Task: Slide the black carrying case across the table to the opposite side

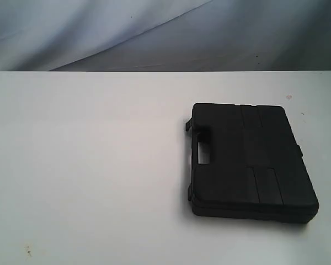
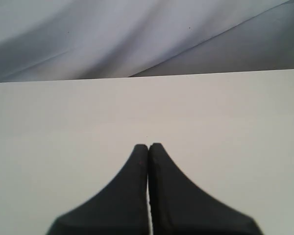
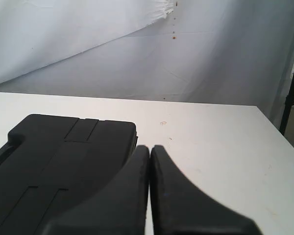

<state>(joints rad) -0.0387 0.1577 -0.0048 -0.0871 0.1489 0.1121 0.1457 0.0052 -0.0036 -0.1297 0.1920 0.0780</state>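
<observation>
The black carrying case [image 1: 248, 161] lies flat on the right half of the white table [image 1: 88, 165], its handle side facing left. No arm shows in the exterior view. In the right wrist view my right gripper [image 3: 150, 148] is shut and empty, its tips over the table just beside the case's [image 3: 59, 156] far corner. In the left wrist view my left gripper [image 2: 148, 146] is shut and empty above bare table [image 2: 63, 117]; the case is out of that view.
A grey-white cloth backdrop [image 1: 154, 33] hangs behind the table's far edge. A dark stand leg [image 3: 291, 93] shows past the table's side edge in the right wrist view. Small specks [image 1: 27, 251] mark the tabletop near the front left.
</observation>
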